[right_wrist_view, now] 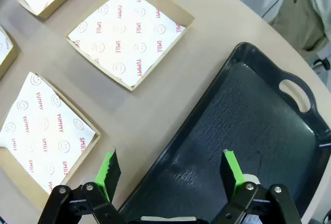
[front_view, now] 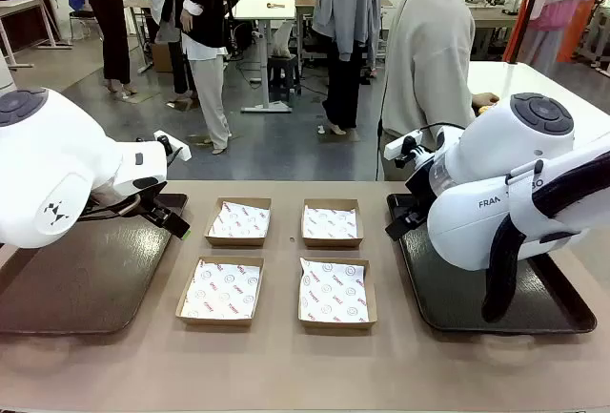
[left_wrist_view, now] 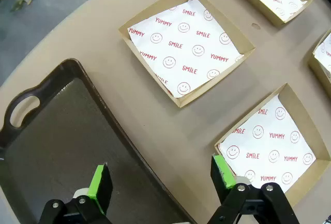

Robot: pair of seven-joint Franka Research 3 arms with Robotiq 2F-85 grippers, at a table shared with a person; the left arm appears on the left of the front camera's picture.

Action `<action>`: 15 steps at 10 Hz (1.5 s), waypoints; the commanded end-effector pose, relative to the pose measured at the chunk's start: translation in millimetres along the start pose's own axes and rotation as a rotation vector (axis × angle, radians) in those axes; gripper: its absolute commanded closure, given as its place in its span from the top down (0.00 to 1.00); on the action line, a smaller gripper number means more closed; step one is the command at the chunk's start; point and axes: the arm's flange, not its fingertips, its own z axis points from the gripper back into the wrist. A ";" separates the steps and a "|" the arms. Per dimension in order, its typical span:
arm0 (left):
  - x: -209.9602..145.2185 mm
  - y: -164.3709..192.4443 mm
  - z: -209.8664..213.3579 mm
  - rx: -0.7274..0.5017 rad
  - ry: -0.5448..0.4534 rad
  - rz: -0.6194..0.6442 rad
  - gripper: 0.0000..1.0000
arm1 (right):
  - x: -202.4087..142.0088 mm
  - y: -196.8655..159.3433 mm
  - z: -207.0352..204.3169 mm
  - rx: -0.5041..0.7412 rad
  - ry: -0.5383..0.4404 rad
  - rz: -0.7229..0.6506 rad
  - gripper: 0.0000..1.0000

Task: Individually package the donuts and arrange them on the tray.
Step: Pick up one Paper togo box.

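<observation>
The donuts are out of view. Four shallow brown boxes lined with white printed paper lie in a square at the table's middle: back left [front_view: 238,221], back right [front_view: 332,222], front left [front_view: 221,290], front right [front_view: 334,292]. All are empty. My left gripper [front_view: 176,222] [left_wrist_view: 159,175] hangs open over the right rim of the left dark tray [front_view: 76,289] [left_wrist_view: 57,136], holding nothing. My right gripper [front_view: 398,225] [right_wrist_view: 169,167] hangs open over the left rim of the right dark tray [front_view: 457,308] [right_wrist_view: 258,125], also holding nothing.
Both trays are bare. A person in a grey top [front_view: 429,60] stands at the far side, turned toward a white table [front_view: 534,84] behind. In the wrist views, boxes [left_wrist_view: 186,45] [right_wrist_view: 129,32] lie just beyond each gripper.
</observation>
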 end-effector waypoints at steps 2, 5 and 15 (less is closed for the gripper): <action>0.0 -0.1 0.0 0.000 0.000 0.000 1.00 | 0.0 0.0 0.0 0.000 0.000 0.000 1.00; 0.0 -0.1 0.0 0.000 0.000 0.000 1.00 | 0.0 0.0 0.0 0.000 0.000 0.000 1.00; -20.9 -7.6 22.7 0.009 0.034 -0.043 1.00 | -16.1 4.0 15.3 0.021 0.010 0.041 1.00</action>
